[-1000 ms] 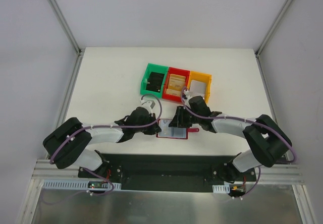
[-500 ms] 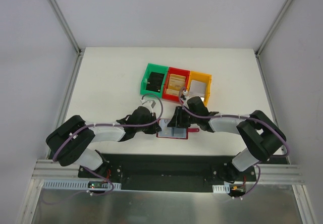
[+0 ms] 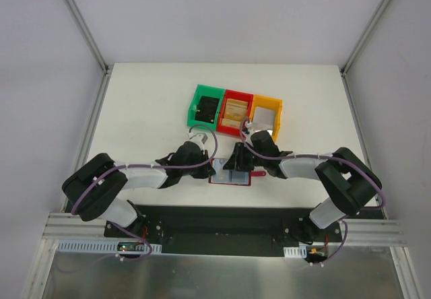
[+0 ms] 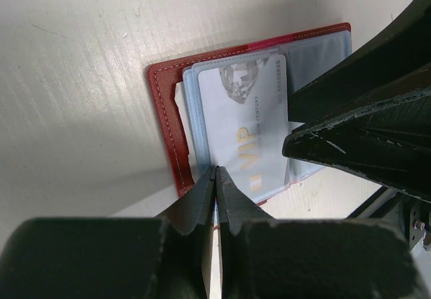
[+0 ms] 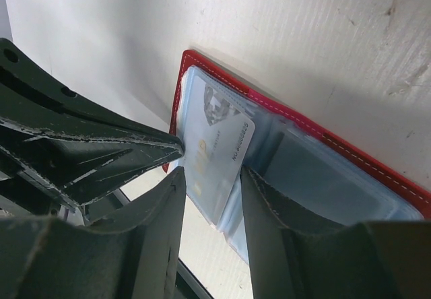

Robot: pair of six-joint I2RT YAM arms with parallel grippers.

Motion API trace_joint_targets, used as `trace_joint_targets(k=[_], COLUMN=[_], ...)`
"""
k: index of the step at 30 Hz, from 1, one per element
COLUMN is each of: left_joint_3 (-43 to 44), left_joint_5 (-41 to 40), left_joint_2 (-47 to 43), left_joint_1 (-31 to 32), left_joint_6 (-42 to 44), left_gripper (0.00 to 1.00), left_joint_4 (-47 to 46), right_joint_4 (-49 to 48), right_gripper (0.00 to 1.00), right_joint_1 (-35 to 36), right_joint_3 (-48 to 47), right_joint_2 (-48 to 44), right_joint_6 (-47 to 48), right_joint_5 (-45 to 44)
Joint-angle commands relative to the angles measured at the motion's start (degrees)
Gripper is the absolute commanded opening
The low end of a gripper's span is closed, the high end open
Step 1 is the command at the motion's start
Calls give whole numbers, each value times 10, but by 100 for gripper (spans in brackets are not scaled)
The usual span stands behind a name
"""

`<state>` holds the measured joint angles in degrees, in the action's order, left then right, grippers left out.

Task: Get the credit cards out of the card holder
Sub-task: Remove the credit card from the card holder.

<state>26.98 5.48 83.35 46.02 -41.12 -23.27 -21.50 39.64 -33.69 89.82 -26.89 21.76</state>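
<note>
Now | one card holder (image 4: 165, 110), open | one card (image 4: 249, 124) showing | left jaws closed, maybe pinching it | right jaws parted

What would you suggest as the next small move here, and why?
Probably close the right gripper on the VIP card: its open jaws straddle the card, which sits skewed in the card holder, while the shut left gripper rests at the holder's edge.

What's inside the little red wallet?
The open card holder has clear sleeves, and a pale blue card marked VIP shows in them. Anything beneath that card is covered, so I can't tell if more cards are there.
</note>
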Motion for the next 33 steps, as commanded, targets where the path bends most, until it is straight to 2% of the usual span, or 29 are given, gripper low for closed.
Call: trace_joint_targets(k=[1, 12, 21, 33], left_joint_3=[6, 6, 6, 6], left_joint_5=[-19, -42, -44, -49], left_joint_2=[15, 4, 9, 14], left_joint_1=[-4, -3, -4, -3], left_joint_6=[0, -3, -5, -8], left_gripper=[1, 0, 0, 0], left_joint_4=[30, 54, 62, 67], right_joint_4=[-50, -107, -236, -338], right_gripper=[41, 41, 42, 41], right_joint_1=[1, -13, -23, -35], right_joint_3=[18, 50, 88, 120], right_joint_2=[9, 12, 43, 58], right_joint_6=[-23, -59, -111, -151], right_joint_5=[11, 25, 55, 71])
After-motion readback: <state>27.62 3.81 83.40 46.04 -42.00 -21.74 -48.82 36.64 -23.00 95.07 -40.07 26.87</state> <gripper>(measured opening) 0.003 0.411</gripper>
